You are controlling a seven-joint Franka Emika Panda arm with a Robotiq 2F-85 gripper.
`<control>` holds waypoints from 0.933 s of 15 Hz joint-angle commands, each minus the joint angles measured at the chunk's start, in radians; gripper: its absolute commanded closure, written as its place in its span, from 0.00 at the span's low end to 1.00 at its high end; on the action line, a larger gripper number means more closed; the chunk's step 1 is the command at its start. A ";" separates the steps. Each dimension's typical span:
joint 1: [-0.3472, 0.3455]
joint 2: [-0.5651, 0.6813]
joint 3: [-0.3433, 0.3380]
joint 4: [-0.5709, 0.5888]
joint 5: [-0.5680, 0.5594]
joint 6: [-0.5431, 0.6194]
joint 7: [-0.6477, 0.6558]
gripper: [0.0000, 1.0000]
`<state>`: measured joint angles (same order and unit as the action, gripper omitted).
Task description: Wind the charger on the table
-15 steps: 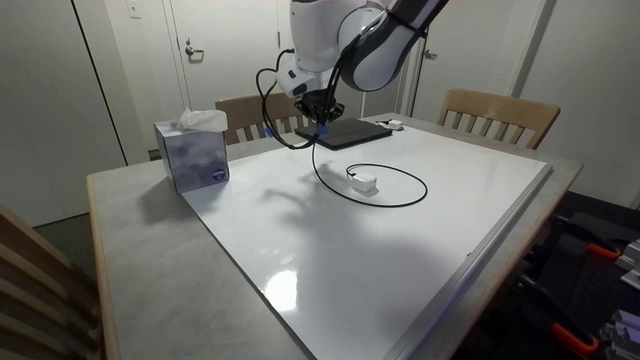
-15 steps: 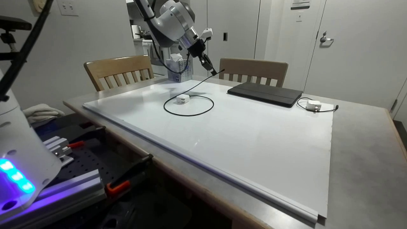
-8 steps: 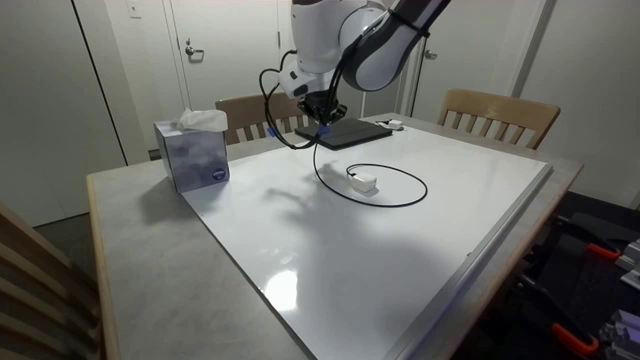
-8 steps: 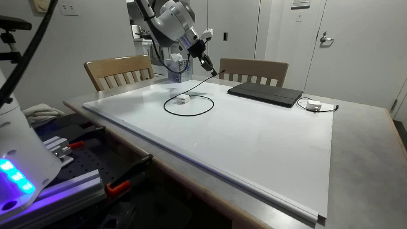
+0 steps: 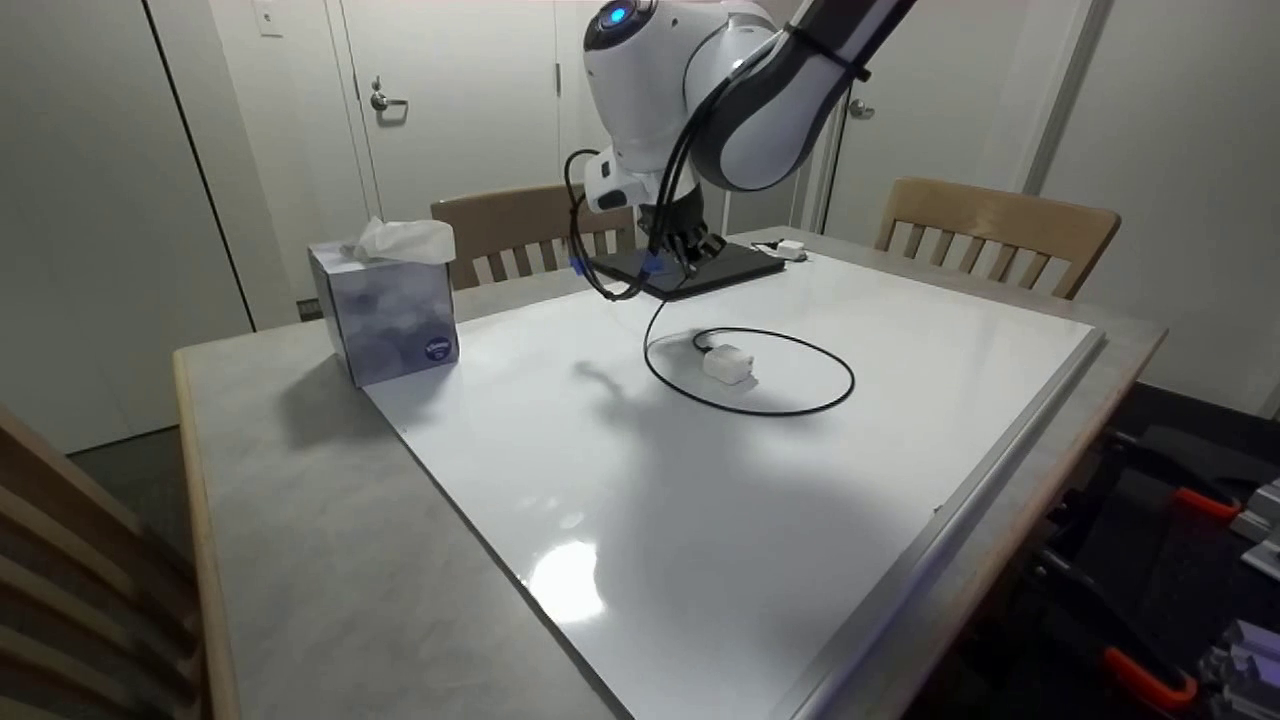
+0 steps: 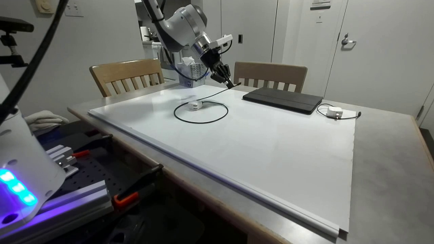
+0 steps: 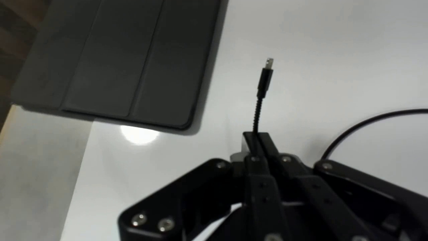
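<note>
The charger's white plug block point(image 5: 728, 365) sits on the glossy white table point(image 5: 480, 440); it also shows in an exterior view point(image 6: 195, 105). Its black cable point(image 5: 780, 413) makes one wide open loop on the table around the block, then rises to my gripper point(image 5: 692, 268). My gripper point(image 6: 231, 85) is tilted above the table between the tissue box and the laptop. In the wrist view my gripper point(image 7: 256, 134) is shut on the cable just behind its metal-tipped connector point(image 7: 264, 80), which sticks out past the fingertips. Part of the cable is hidden behind the fingers.
A dark flat laptop point(image 6: 283, 100) lies near the gripper, at the table's far side. Beyond it is another white plug point(image 6: 334, 112) with a short black cable. A tissue box point(image 5: 395, 315) stands at a table corner. Wooden chairs point(image 5: 1000, 225) surround the table.
My gripper has moved lower and toward the laptop and has tilted, carrying the cable end with it. The raised cable part hangs lower; plug block and loop have hardly moved.
</note>
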<state>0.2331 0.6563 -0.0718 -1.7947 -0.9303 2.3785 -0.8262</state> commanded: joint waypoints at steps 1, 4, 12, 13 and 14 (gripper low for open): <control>-0.060 -0.058 0.069 -0.097 0.051 -0.085 0.133 0.99; -0.106 -0.074 0.101 -0.157 0.109 -0.072 0.244 0.99; -0.122 -0.093 0.033 -0.220 -0.137 0.164 0.615 0.99; -0.128 -0.093 0.032 -0.218 -0.162 0.176 0.641 0.99; -0.139 -0.091 0.037 -0.215 -0.162 0.182 0.652 0.99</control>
<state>0.1189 0.5941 -0.0369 -1.9808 -1.0485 2.5186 -0.2221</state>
